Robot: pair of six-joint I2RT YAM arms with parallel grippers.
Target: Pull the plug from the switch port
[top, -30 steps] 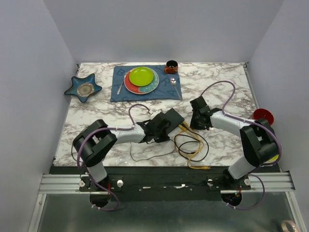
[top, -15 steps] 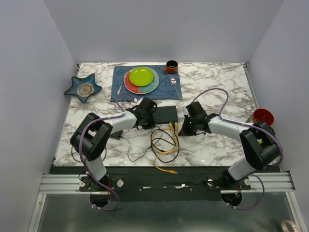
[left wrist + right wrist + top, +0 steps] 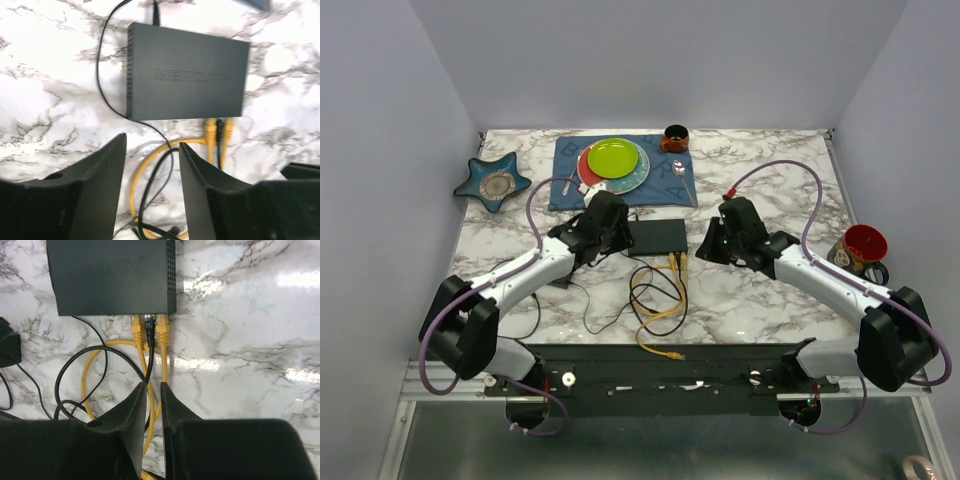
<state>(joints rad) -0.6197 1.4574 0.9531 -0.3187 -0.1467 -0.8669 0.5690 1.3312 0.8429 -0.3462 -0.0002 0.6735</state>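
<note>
Both hands hover at the switch, and every plug sits in its port!

The switch (image 3: pixel 658 236) lies flat mid-bench (image 3: pixel 770 300), just in front of the blue mat (image 3: pixel 675 185). The left hand (image 3: pixel 151 147) hangs off its left end, fingers well apart with nothing between them. The right hand (image 3: pixel 153 387) is at its right end, fingers only a narrow slit apart and gripping nothing I can make out. Two yellow plugs (image 3: pixel 137 326) flank a black plug (image 3: pixel 148 326) along the near edge.
</note>
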